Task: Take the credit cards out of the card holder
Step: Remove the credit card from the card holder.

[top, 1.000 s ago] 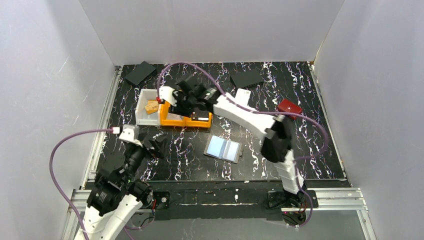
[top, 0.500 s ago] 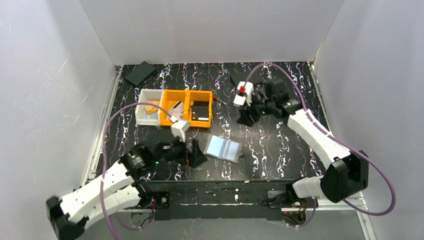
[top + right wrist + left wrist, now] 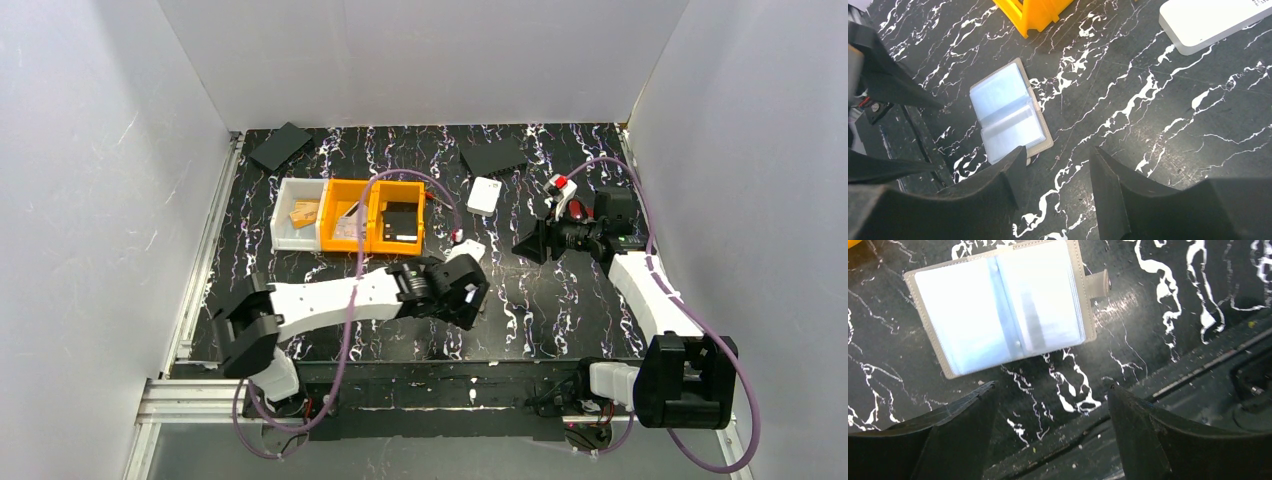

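Note:
The card holder [image 3: 998, 305] lies open and flat on the black marbled table, pale blue inner faces up, its snap tab [image 3: 1097, 284] sticking out at one side. The credit cards [image 3: 1045, 300] sit in its sleeves; I cannot tell single cards apart. My left gripper [image 3: 1050, 386] hovers open just on the near side of it, nothing between the fingers. In the top view that arm's wrist [image 3: 455, 285] covers the holder. My right gripper [image 3: 1057, 150] is open and empty, a short way right of the card holder [image 3: 1010, 112], pointing left [image 3: 530, 243].
Orange bins [image 3: 372, 218] and a white bin [image 3: 297, 228] stand behind the holder, with a small white case [image 3: 484, 195] to their right. Two flat black pieces [image 3: 280, 146] [image 3: 493, 156] lie at the back. The table's front rail [image 3: 1173, 390] runs close under my left gripper.
My left arm swung right from in front of the bins to above the card holder, and its jaws narrowed a little. My right arm left the bins and drew back to the right side.

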`<state>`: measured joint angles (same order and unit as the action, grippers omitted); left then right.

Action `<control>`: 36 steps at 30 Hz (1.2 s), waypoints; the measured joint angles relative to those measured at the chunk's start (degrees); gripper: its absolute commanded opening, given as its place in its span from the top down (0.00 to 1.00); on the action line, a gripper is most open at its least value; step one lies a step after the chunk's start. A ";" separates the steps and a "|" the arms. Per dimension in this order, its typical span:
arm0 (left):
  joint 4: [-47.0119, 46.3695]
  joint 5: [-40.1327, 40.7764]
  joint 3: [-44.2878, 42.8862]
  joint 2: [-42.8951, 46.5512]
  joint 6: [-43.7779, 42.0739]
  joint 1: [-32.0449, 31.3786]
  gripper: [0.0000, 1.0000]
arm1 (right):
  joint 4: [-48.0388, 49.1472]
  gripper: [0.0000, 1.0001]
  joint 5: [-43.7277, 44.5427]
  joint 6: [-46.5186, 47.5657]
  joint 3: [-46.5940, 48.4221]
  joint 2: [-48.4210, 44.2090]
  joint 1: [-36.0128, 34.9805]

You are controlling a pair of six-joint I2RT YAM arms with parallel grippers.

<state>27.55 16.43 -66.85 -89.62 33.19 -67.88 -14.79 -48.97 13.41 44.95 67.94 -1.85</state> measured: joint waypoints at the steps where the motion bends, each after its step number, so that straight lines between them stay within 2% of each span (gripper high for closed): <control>1: 0.72 0.50 -1.49 -2.27 -0.24 -0.17 0.25 | -0.02 0.43 -0.20 0.00 0.00 0.31 0.02; 7: 3.61 1.16 -9.25 -13.05 -1.81 -0.24 0.26 | 0.02 0.43 -0.76 0.04 0.00 0.37 0.04; 14: 4.76 0.74 -12.79 -18.40 -3.82 -0.24 0.36 | 0.02 0.43 -0.90 0.04 0.00 0.35 0.24; 17: 4.94 0.48 -13.27 -19.41 -4.48 -0.15 0.40 | 0.00 0.43 -0.94 0.04 0.00 0.35 0.24; 29: 4.61 -1.46 -13.57 -21.75 -4.87 1.60 0.42 | 0.02 0.43 -1.36 0.04 0.00 0.35 0.24; 33: 4.33 -1.81 -13.57 -21.90 -4.90 2.16 0.48 | 0.00 0.43 -1.38 0.04 0.00 0.35 0.24; 36: 4.00 -2.36 -13.55 -22.29 -4.87 2.40 0.48 | 0.00 0.43 -1.42 0.04 0.00 0.35 0.24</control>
<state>31.55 14.06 -80.40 -111.92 28.32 -65.47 -14.79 -50.39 13.45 44.95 68.29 -1.61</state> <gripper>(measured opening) 0.519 0.573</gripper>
